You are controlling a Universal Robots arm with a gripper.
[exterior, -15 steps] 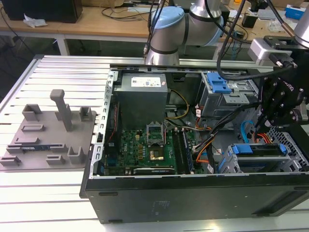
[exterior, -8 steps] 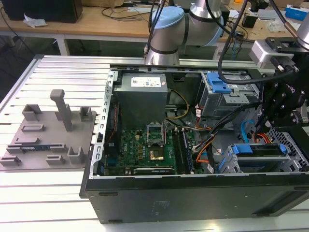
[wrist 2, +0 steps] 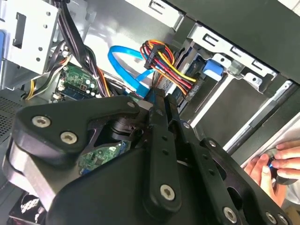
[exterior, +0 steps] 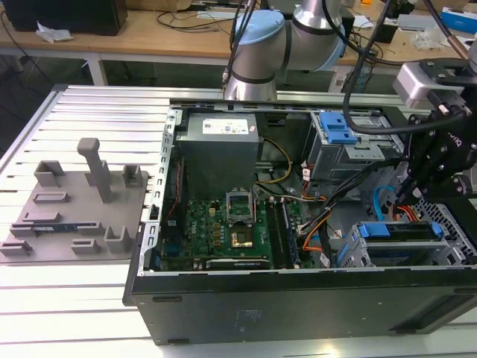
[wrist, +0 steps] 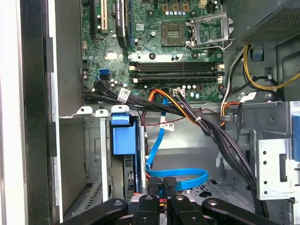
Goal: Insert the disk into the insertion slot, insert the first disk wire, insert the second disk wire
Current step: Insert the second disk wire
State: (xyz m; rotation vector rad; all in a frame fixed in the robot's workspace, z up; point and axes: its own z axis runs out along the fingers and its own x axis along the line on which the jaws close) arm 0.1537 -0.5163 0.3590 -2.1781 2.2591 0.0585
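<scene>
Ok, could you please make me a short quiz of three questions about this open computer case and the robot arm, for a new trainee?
1. True or false: the disk in its blue carrier already sits in the insertion slot.
2. In the first wrist view, what colour is the flat cable that loops nearest to the gripper? A blue, B yellow, C white.
3. Fill in the missing word: in the second wrist view, a person's ___ is in view.

Key: 1 true; 2 A; 3 hand.
</scene>
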